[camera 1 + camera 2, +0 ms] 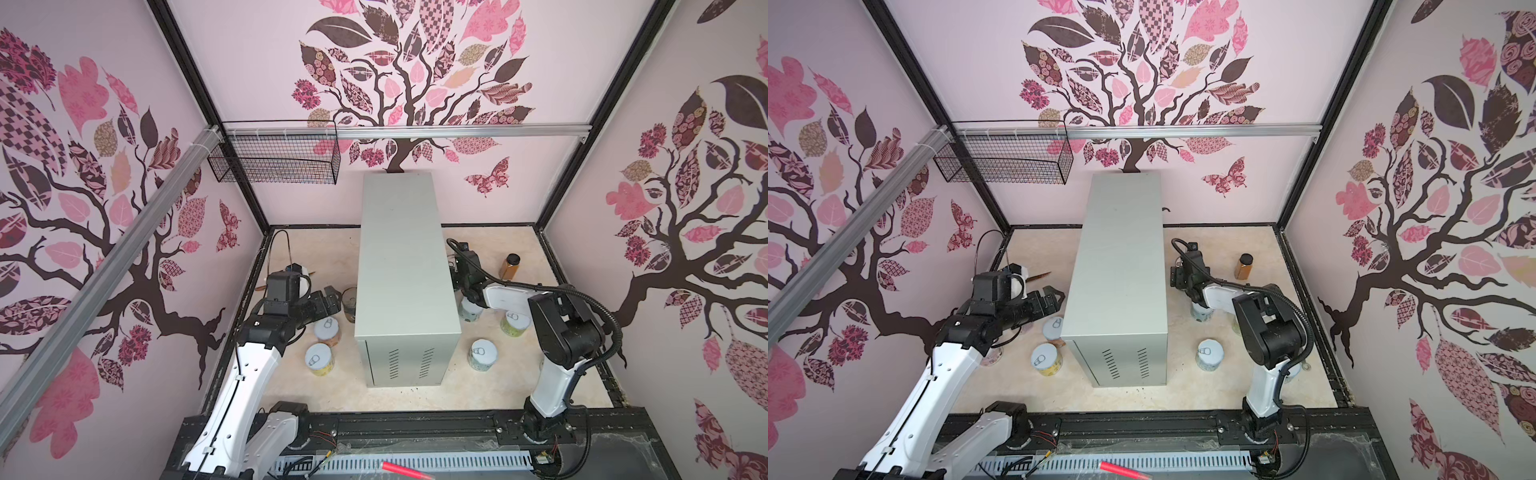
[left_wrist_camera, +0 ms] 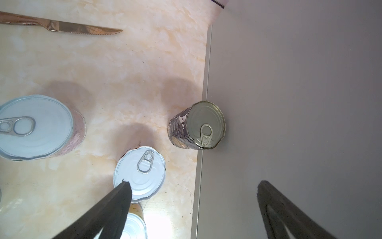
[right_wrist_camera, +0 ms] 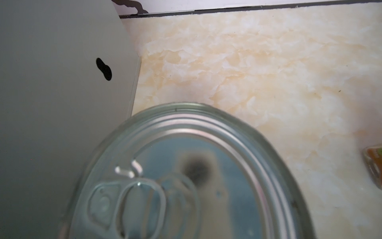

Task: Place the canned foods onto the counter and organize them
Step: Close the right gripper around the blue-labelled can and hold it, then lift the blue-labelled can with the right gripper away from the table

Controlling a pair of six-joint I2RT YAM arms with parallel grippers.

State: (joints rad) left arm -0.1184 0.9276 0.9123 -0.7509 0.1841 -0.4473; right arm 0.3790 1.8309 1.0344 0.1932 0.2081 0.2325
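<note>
The counter (image 1: 405,257) (image 1: 1119,257) is a tall grey cabinet in mid-floor, and its top is bare. My left gripper (image 1: 328,300) (image 1: 1051,301) (image 2: 193,186) hangs open beside its left wall, holding nothing. Below it stand a dark-labelled can (image 2: 198,126) (image 1: 349,303) against the cabinet, a white-lidded can (image 2: 140,171) (image 1: 327,330) and a pink one (image 2: 37,126). Another short can (image 1: 319,359) is nearer the front. My right gripper (image 1: 457,276) (image 1: 1179,276) points at a slant by the counter's right wall. A metal-topped can (image 3: 186,175) fills its wrist view. The fingers are hidden.
More short cans (image 1: 483,353) (image 1: 515,322) (image 1: 471,309) stand on the floor to the right, under and around my right arm. An amber jar (image 1: 509,266) (image 1: 1244,266) is further back. A knife (image 2: 62,25) lies at the left. A wire basket (image 1: 274,162) hangs on the back rail.
</note>
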